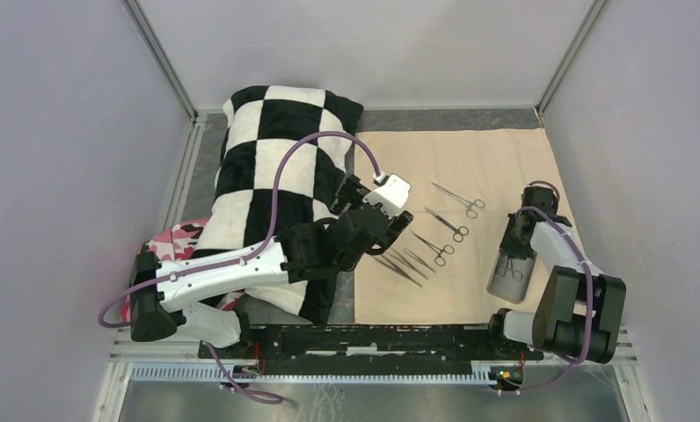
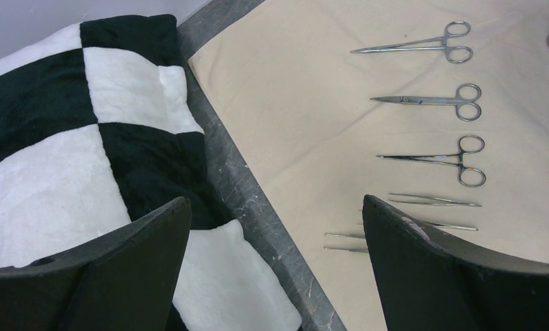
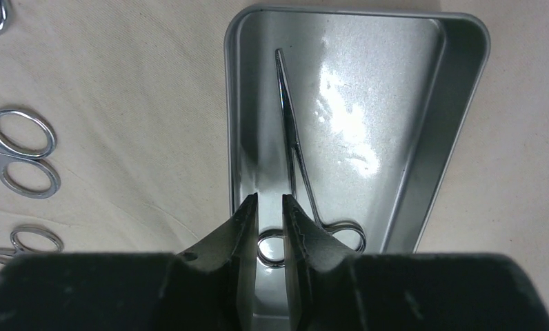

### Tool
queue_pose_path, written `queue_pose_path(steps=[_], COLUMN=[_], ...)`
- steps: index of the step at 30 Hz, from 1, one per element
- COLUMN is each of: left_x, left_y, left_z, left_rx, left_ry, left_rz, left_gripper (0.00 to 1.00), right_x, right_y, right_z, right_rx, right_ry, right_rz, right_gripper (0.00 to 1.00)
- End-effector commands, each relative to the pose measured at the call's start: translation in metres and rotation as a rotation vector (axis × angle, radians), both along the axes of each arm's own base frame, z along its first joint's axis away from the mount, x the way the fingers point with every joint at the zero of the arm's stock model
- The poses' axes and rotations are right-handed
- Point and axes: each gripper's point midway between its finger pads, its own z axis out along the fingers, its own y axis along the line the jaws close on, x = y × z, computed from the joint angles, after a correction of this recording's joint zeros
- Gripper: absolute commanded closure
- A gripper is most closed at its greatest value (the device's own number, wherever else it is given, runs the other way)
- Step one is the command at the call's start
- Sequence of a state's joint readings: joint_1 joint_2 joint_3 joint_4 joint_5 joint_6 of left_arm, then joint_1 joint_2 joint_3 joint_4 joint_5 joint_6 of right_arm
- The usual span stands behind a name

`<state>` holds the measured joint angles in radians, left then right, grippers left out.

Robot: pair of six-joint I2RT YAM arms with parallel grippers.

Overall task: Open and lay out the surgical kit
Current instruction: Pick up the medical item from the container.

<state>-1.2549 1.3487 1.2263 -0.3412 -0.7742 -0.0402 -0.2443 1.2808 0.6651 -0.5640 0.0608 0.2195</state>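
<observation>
The beige cloth wrap (image 1: 478, 158) lies spread flat on the right half of the table. On it two scissor-handled forceps (image 1: 448, 224) lie in a row with a pair of scissors between them, and thin tweezers (image 1: 404, 266) beside the row. My left gripper (image 2: 276, 200) hangs wide open over the cloth's left edge, with nothing between its fingers, and the tweezers (image 2: 434, 201) lie just past its right finger. The grey metal tray (image 3: 430, 138) sits at the cloth's near right with one pair of forceps (image 3: 292, 131) lying in it. My right gripper (image 3: 270, 196) hovers over that pair's finger rings, jaws a narrow gap apart.
A black-and-white checkered pillow (image 1: 267, 167) fills the left side, with my left arm lying across it. A pink camouflage cloth (image 1: 175, 237) pokes out under its near left corner. Grey walls close in the table on three sides.
</observation>
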Motion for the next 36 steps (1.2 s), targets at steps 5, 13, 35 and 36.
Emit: queue_pose_path(steps=[5, 13, 35, 36], left_x=[0.002, 0.002, 0.003, 0.003], left_y=[0.0, 0.0, -0.001, -0.001], left_z=[0.014, 0.014, 0.013, 0.013], left_rx=[-0.029, -0.027, -0.025, -0.024], left_ry=[-0.029, -0.028, -0.024, -0.025], left_rz=[-0.012, -0.014, -0.013, -0.014], left_gripper=[0.0, 0.0, 0.0, 0.0], right_x=[-0.001, -0.005, -0.013, -0.013], right_y=[-0.013, -0.012, -0.018, -0.019], right_z=[0.001, -0.008, -0.016, -0.011], right_rx=[-0.068, -0.059, -0.109, -0.113], right_ry=[0.011, 0.031, -0.004, -0.019], right_rz=[-0.002, 0.002, -0.041, -0.048], right_gripper=[0.73, 0.73, 1.0, 1.0])
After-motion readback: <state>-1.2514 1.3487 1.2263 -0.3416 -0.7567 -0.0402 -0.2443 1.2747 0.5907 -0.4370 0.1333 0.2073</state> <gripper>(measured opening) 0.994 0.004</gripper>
